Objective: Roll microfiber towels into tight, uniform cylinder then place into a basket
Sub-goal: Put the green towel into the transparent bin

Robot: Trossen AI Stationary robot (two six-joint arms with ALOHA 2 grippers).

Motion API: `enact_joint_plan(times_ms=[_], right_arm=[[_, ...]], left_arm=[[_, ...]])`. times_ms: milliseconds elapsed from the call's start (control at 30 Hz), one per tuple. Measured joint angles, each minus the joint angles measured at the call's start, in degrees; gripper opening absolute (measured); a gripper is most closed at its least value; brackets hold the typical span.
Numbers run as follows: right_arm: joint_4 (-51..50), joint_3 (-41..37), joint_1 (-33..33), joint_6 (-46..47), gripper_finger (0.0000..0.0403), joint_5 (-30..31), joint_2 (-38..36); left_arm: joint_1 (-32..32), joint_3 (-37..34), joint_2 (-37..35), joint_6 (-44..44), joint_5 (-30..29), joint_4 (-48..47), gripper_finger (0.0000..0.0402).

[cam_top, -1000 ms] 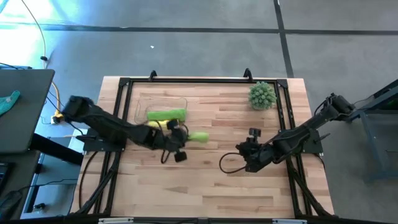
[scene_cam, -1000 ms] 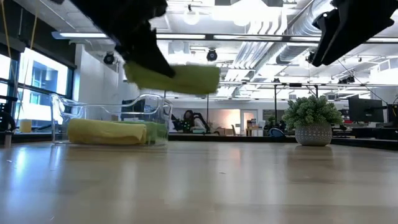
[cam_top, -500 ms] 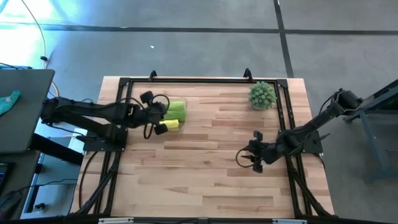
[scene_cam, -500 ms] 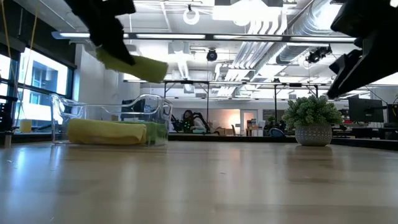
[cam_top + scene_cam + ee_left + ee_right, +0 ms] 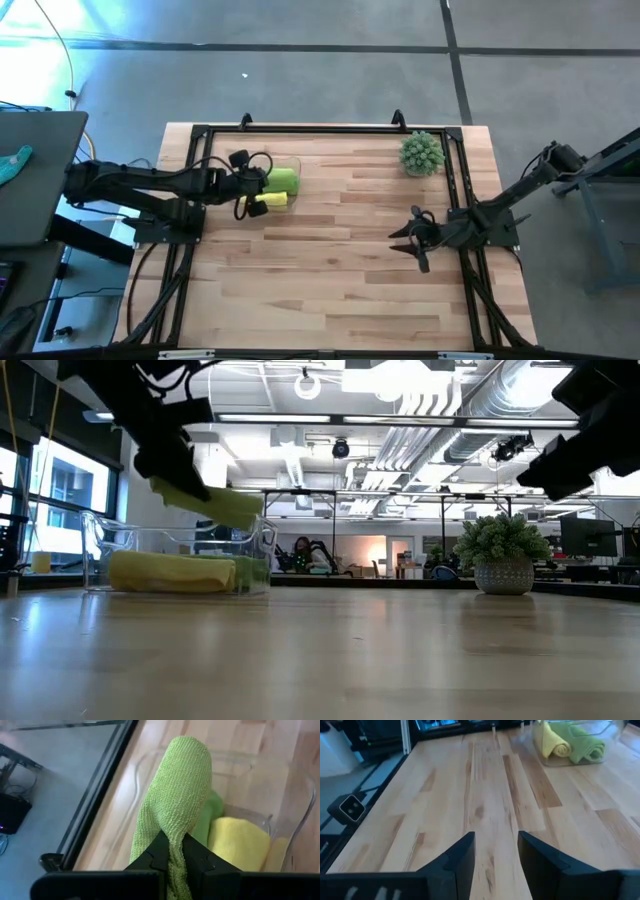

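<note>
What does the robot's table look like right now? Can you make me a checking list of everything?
Surface: wooden table, bare planks in front.
Job's things: clear basket holds a rolled yellow towel and a rolled green towel; a third green towel is held above it.
Clutter: spiky ball plant in a pot near the far right corner.
Grippers: left pincer shut on the third green towel over the basket; right pincer open, empty, above the table's right side.
Cables: black cable loops hang from the left arm.
Surroundings: grey floor; a lit room behind.
</note>
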Motion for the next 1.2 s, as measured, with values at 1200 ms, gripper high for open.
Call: enact_joint_plan(times_ms=[1200], right_arm=[[-2.6,-12.0,0.0,-2.1,0.0142,9.4,-15.8]], left_arm=[[4.9,-8.4,2.8,8.4,17.0,6.8,0.0017]])
